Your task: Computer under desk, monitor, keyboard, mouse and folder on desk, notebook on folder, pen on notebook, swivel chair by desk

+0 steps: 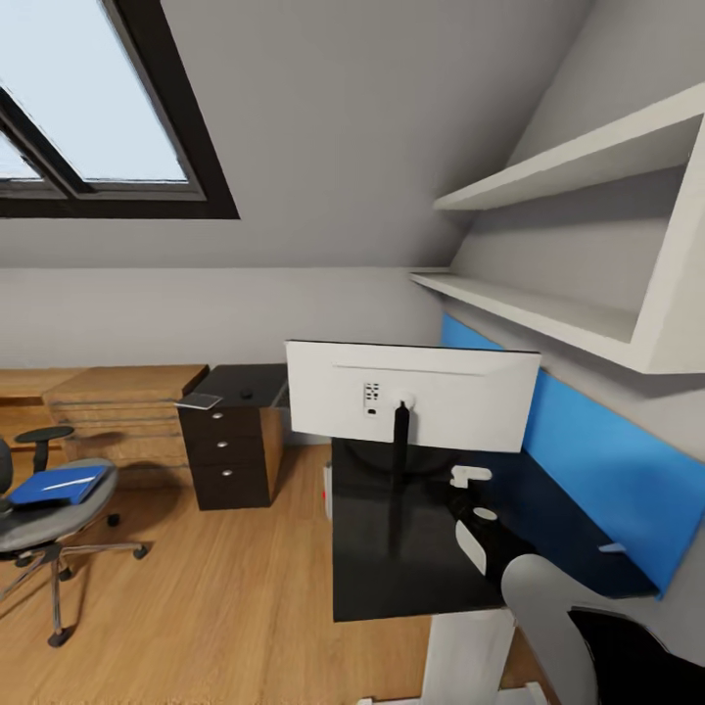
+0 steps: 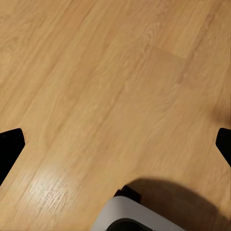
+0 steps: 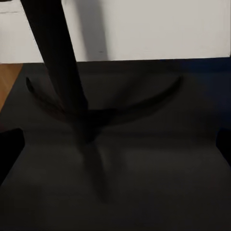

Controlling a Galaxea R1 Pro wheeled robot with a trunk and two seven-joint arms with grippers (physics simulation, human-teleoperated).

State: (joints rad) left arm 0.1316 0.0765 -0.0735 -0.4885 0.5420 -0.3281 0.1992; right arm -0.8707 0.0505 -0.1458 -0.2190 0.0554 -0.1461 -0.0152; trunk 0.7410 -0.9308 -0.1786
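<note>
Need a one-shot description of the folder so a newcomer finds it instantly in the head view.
Start at the skylight window at upper left, then drop to the wooden floor below it. There stands the swivel chair, grey seat and black armrest, at the picture's left edge. The folder lies flat on that seat: bright blue, the only blue item away from the blue wall panel behind the desk.
</note>
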